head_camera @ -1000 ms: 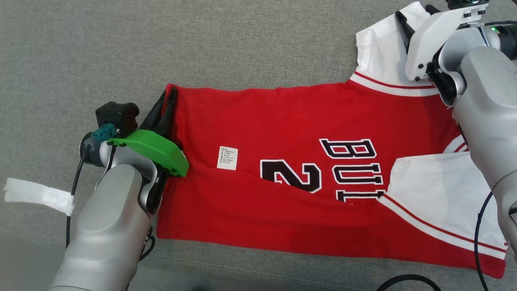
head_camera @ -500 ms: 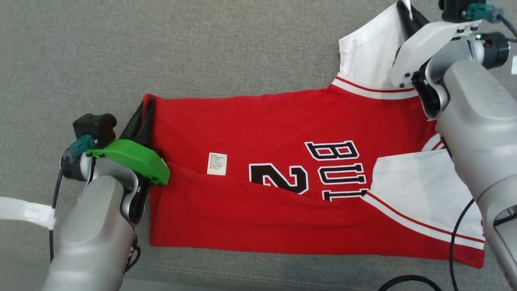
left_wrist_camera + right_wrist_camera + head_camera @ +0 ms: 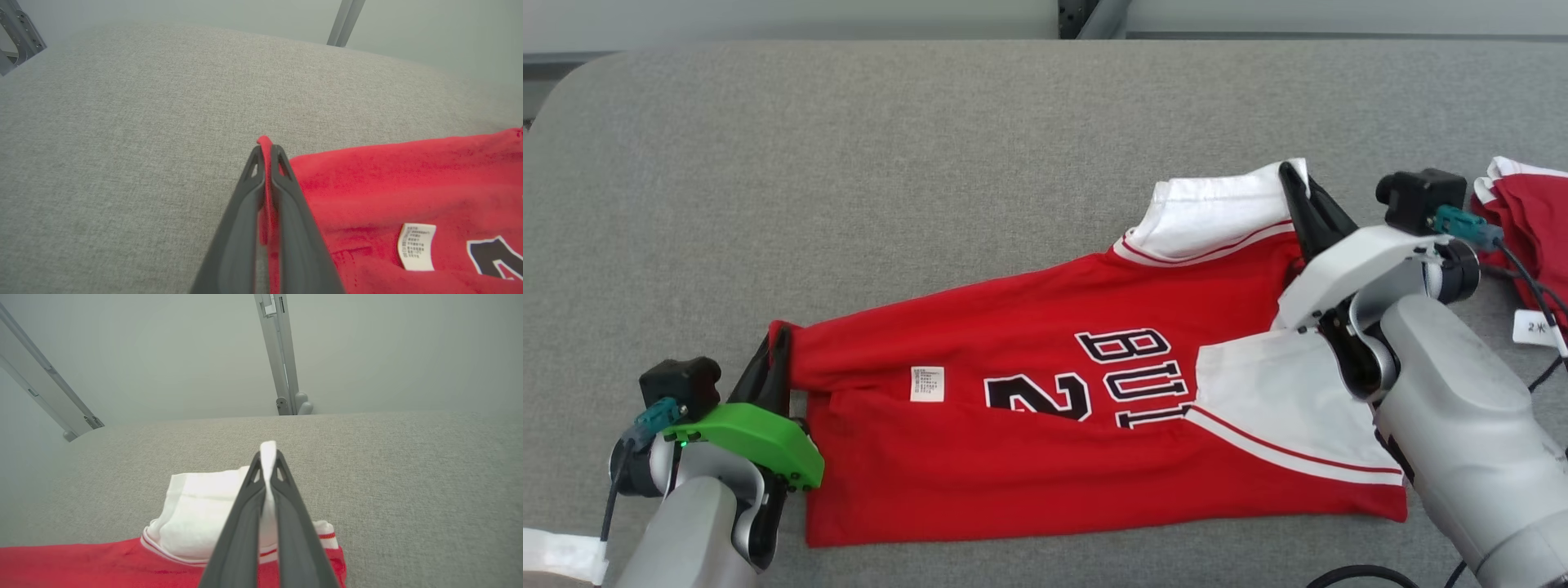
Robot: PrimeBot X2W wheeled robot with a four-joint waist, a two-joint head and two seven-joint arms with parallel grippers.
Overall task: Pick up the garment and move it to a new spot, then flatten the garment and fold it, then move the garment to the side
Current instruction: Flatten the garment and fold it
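Across a grey upholstered surface [image 3: 931, 163] in the head view, a red basketball jersey [image 3: 1045, 482] is lying between the left gripper [image 3: 778, 336] and the right gripper [image 3: 1294, 175]. Left wrist view: jaws are clamping its red hem corner. Right wrist view: jaws are pinching the white sleeve [image 3: 196, 514], whose edge is poking past the tips.

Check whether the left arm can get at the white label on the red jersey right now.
Probably not yet. The left gripper is shut on a hem corner of the jersey. The label lies uncovered close by; once it lets go, the way looks free.

Even soft light, blurred wrist backgrounds
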